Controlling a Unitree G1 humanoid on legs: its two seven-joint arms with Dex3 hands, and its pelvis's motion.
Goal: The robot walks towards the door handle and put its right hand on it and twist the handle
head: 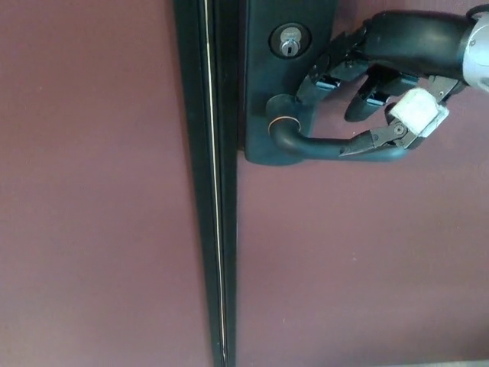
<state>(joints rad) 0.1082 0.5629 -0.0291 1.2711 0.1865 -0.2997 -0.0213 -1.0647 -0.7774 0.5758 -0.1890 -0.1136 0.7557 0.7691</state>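
Note:
A dark lever door handle (328, 147) juts rightward from a black lock plate (267, 84) on a maroon door (359, 260). A keyhole cylinder (289, 41) sits above the lever's hub. My right hand (374, 80) comes in from the upper right and hovers just over the lever. Its two thick fingers (325, 73) point left and down, spread apart. The thumb with a white pad (416, 111) passes in front of the lever's outer half. The fingers are not wrapped around the lever. My left hand does not show.
A black door edge with a thin bright seam (214, 191) runs vertically left of the lock plate. Another maroon panel (92, 191) lies to the left of it.

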